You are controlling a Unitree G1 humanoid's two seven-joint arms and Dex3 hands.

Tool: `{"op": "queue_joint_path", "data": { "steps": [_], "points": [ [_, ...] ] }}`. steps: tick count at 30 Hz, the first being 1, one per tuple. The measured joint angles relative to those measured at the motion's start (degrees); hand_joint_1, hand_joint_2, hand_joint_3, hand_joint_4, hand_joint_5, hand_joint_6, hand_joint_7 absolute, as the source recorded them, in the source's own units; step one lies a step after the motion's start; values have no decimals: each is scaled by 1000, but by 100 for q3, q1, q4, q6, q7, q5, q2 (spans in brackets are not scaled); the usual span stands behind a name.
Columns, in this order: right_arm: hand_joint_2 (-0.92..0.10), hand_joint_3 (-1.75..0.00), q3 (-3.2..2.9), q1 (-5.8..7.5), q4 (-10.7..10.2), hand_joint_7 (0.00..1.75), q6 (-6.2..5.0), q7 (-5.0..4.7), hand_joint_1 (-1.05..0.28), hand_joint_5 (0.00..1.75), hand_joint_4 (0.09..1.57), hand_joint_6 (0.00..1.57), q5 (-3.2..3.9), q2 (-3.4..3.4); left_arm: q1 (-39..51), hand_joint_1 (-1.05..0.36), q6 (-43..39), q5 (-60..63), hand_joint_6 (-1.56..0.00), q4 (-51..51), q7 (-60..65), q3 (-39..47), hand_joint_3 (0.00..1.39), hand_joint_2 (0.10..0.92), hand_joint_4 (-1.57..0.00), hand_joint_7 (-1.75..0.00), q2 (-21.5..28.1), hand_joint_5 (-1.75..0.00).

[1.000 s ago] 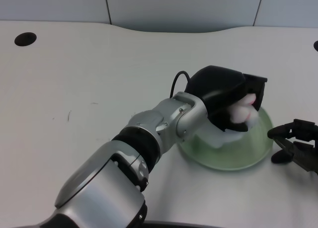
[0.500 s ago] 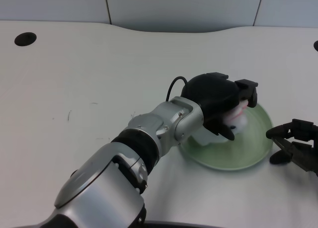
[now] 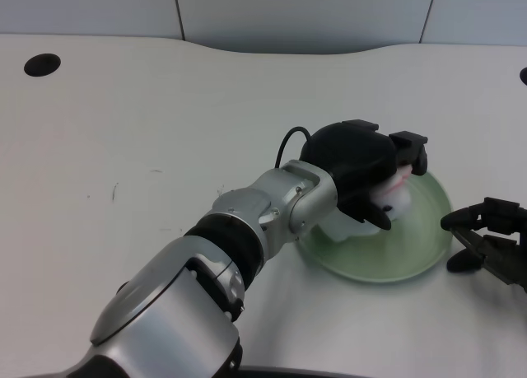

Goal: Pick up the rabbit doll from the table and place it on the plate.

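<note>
No longer gripping the rabbit doll (image 3: 394, 198) beneath its palm, left robot hand (image 3: 362, 168) sits over the green plate (image 3: 420, 246) near the table's right edge.

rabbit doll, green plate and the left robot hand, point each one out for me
White and pink plush rabbit doll (image 3: 396, 198), head view, on its white body showing below the fingers.
Round translucent green plate (image 3: 416, 250), head view, on its bare front part.
Black left robot hand (image 3: 356, 160), head view, on the back of the hand.
</note>
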Motion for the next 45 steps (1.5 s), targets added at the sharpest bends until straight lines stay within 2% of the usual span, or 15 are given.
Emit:
{"op": "queue_joint_path", "data": {
  "steps": [22,23,24,26,27,31,33,36,38,42,45],
  "points": [
    [-921,-58,0,2,-1,810,0,0,-822,938,946,899,0,0,0,-641,0,0,-185,0,0,-1,7,921,-167,-871,0,-1060],
    [-921,-61,0,5,-6,804,3,0,-827,939,948,888,0,0,-4,-844,28,57,-75,-2,30,-61,31,918,-68,-356,1,-434],
    [-921,-64,0,9,-14,796,6,-1,-831,940,951,874,-3,0,-2,-942,59,138,-38,-1,76,-125,34,912,-34,-182,1,-222],
    [-921,-67,0,19,-12,802,19,-5,-841,938,953,881,-10,-1,-5,-1025,39,157,-7,-8,224,-128,39,916,-6,-37,5,-46],
    [-921,-67,-1,18,5,806,4,-2,-844,937,953,886,-10,-4,-21,-1037,-5,115,-3,-16,225,-78,41,919,-3,-19,23,-23],
    [-916,-69,-9,6,80,817,-35,-1,-828,940,957,883,-9,-17,-167,-1042,-96,-43,1,-26,62,97,65,921,-20,0,152,-12],
    [-915,-63,-22,-66,209,826,-63,-3,-820,941,958,886,-2,-19,-174,-1039,-224,-96,1,-39,1,155,75,921,-29,1,212,-19],
    [-919,-59,-23,-187,361,834,-74,-5,-818,940,941,868,-5,-22,-170,-996,-494,-208,-58,-86,-21,279,90,921,-100,-33,304,-64],
    [-919,-66,-23,-228,439,840,-122,-8,-817,940,932,860,-5,-22,-161,-969,-731,-353,-116,-129,-21,407,106,921,-167,-64,381,-112],
    [-918,-60,-25,-260,483,849,-132,-26,-816,948,942,867,0,-21,-142,-941,-1211,-659,-184,-201,-22,715,178,921,-251,-96,557,-192],
    [-918,-55,-26,-281,524,850,-148,-26,-823,950,930,866,1,-22,-128,-911,-1409,-790,-206,-212,-48,847,168,921,-274,-97,744,-227]
  ]
}}
